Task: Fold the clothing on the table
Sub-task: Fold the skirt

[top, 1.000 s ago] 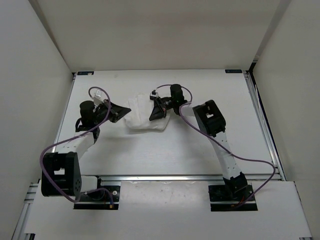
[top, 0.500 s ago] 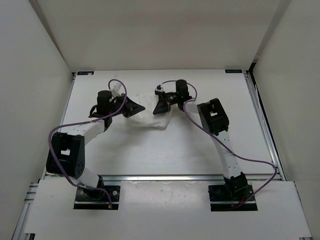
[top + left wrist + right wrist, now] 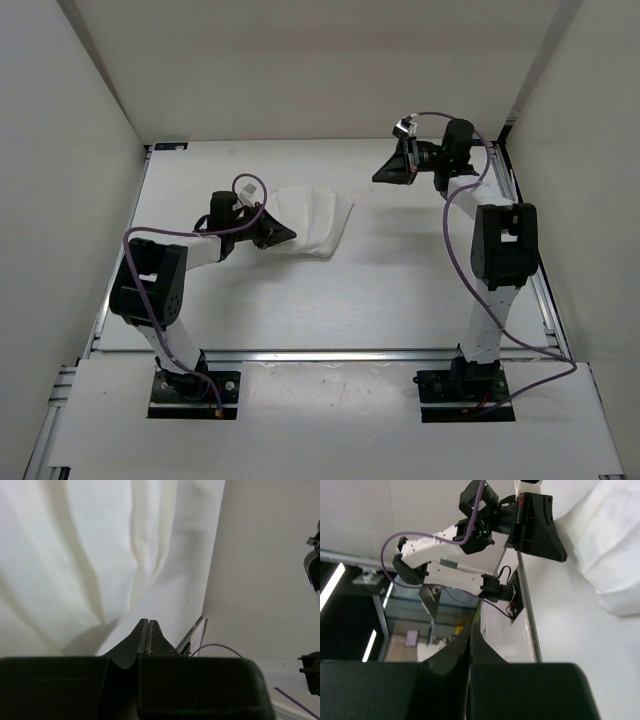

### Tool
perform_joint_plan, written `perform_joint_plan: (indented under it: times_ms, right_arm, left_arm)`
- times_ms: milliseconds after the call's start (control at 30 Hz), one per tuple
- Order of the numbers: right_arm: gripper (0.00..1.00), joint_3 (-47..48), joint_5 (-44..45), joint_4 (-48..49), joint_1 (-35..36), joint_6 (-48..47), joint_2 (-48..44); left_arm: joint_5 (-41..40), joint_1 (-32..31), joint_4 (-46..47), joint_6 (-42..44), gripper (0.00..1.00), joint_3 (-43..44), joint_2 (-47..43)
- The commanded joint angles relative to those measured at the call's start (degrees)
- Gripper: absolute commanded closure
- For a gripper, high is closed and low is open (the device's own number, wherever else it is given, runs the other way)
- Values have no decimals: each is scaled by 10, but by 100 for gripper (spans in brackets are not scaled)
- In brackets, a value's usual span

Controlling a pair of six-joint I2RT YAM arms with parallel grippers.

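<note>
The clothing is a white, creased garment lying flat on the table, a little left of the middle. My left gripper rests low at its near-left edge, jaws shut. In the left wrist view the shut fingertips hold nothing that I can see, and the clothing fills the upper left. My right gripper hangs over the far right of the table, apart from the clothing and shut. The right wrist view has its closed fingertips in mid-air, with the clothing at the upper right.
White walls enclose the table on three sides. A silver rail runs along the near edge and another along the right side. Purple cables loop from both arms. The left arm shows in the right wrist view.
The right arm has let go of the clothing and swung away to the far right. The left gripper slid to the garment's near-left edge. The clothing now lies flatter and stretches further right.
</note>
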Motion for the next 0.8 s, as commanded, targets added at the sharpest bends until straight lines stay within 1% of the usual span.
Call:
perform_joint_plan:
  times_ms: [0,133,167,267,333,433,500,567,667,733,767]
  right_arm:
    - [100,-20,-87,-86,-17,-51,-25]
    - [100,-20,-89,-131,-41,-82,-45]
    - [100,-22,-91,-134,-46,-86,-50]
    - [100,-42,-86,-136,-58,-86,-61]
    - [99,-52,-91,-139,-64,-92,-68]
    - [100,-54,-89,-154,-71,-99,-69]
    - [100,-44,-90,-175,-74,-109,-68]
    - [100,-39,-85,-169,-73,-102,-66]
    - [100,-40,-89,-151,-69,-96,-66]
    - [100,-35,-95,-132,-68,-86,-66]
    - [100,-32,-98,-102,-67,-72,-69]
  left_arm:
    - [-4,29,-1,26,100,13,25]
    - [5,53,83,-4,100,-15,56]
    - [8,59,112,-9,100,-25,67]
    - [-3,70,158,-31,100,-52,91]
    - [-4,70,202,-60,100,-70,108]
    - [4,55,182,-70,100,-66,143]
    - [-3,56,175,-90,100,-75,146]
    - [-11,59,196,-103,100,-91,123]
    - [-31,68,140,-57,100,-69,61]
    - [-41,78,133,-51,100,-42,0]
    - [-47,81,140,-56,96,-34,-15]
